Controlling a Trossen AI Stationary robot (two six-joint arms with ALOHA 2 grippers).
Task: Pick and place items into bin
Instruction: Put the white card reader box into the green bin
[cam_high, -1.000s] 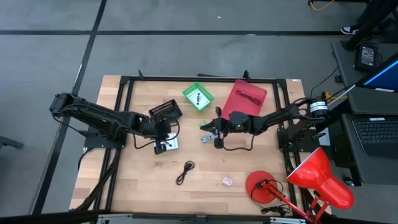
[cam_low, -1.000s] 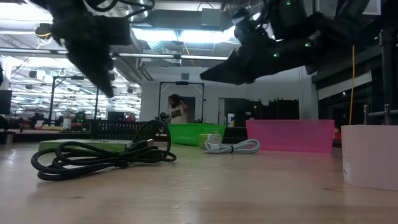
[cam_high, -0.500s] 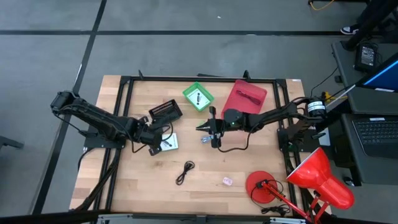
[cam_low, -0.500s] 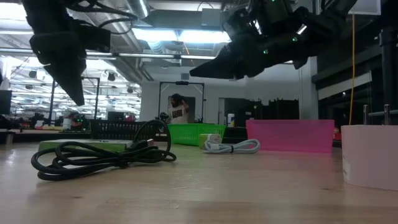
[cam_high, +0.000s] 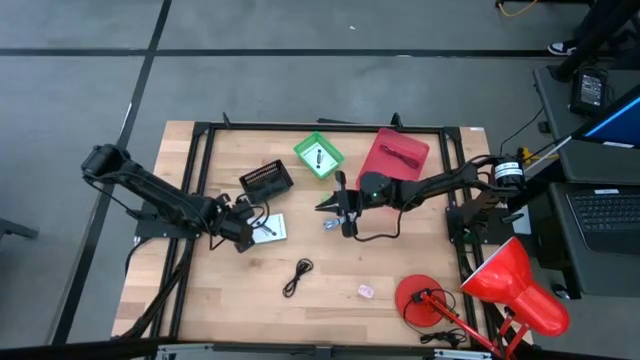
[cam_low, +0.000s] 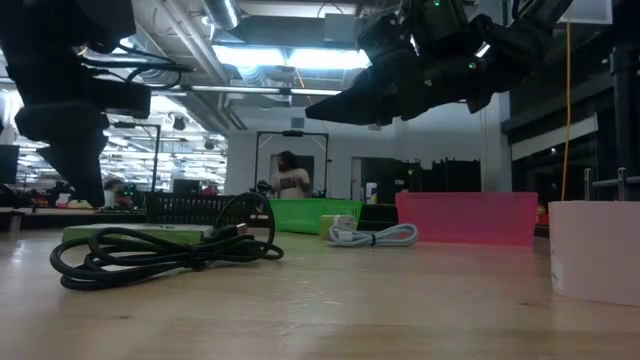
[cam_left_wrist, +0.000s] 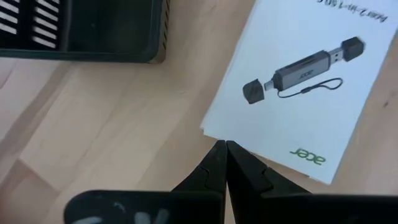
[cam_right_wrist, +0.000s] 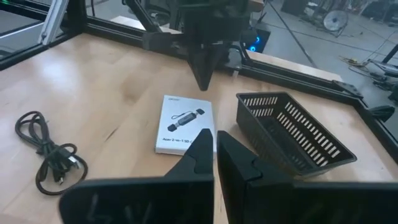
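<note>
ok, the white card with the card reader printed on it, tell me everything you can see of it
The white card is a flat rectangular box, printed with a dark USB card reader, its cap off beside it, a thin lanyard loop, a green Acer logo and a line of small black text. It lies flat on the wooden table, just clear of the black slotted basket. The shut left gripper points at its edge; I can't tell whether they touch. It looks uncreased.
</note>
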